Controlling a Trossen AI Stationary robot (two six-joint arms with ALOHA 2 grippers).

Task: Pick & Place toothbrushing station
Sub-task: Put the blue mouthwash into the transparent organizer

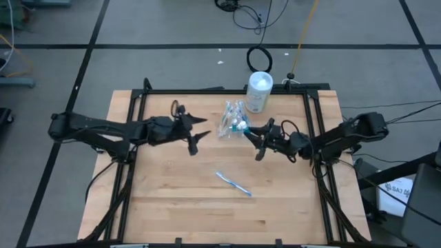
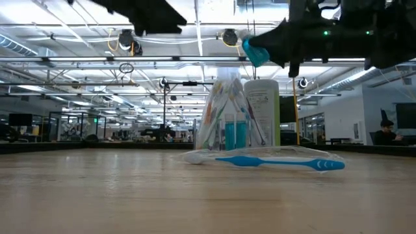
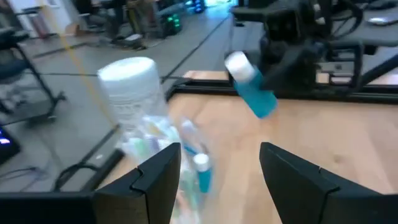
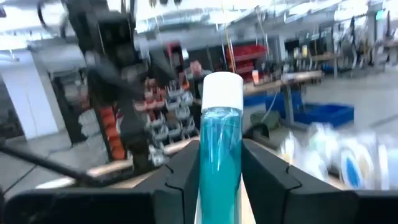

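The table is pale wood with a straight plank grain, framed by black rails. The floor around it is grey, crossed by dark lines. Both arms are black. The tube between the right gripper's dark fingers is translucent blue with a white cap. The toothbrush lying alone is light blue. The clear bag shows pastel handles and blue tubes inside. The canister is white with faint print.

Pale matt wood table; crinkly glossy clear plastic bag.
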